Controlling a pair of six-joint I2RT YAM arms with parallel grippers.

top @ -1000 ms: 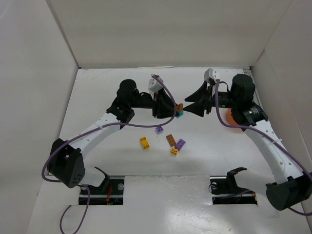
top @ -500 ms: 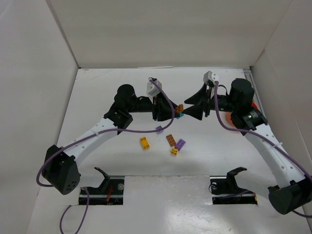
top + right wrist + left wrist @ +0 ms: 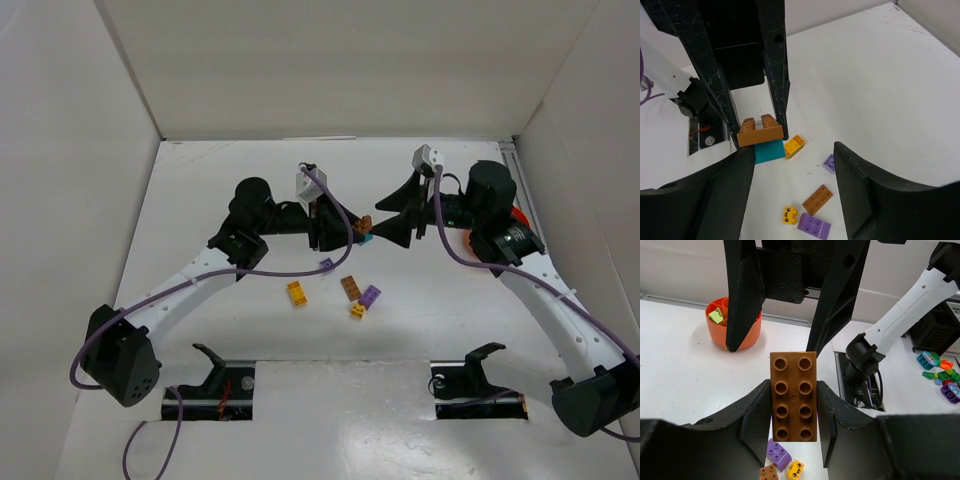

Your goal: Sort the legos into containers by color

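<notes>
Fingers of the left gripper (image 3: 356, 228) pinch a brown two-by-four brick (image 3: 794, 396) by its long sides, studs turned toward the left wrist camera. A teal brick (image 3: 767, 151) sits directly against the brown one's underside. The pair is held near the middle of the table (image 3: 200, 190), toward its far side. Facing it, the right gripper (image 3: 378, 220) stands with its jaws spread wide and nothing between them. In the left wrist view its two black fingers (image 3: 745, 290) frame the far end of the brown brick without touching it. The divided orange bowl (image 3: 735, 332) stands on the far right of the table, well apart from the held pair. In the top view it is mostly hidden by the right arm. A pale green brick (image 3: 716, 316) lies in one of its compartments. Five loose pieces lie on the table nearer the arm bases. They are a yellow brick (image 3: 297, 292), a small purple brick (image 3: 326, 265), a flat brown brick (image 3: 350, 286), a larger purple brick (image 3: 371, 295) just beside it, and a small yellow piece (image 3: 358, 310) touching or nearly touching that purple one.
</notes>
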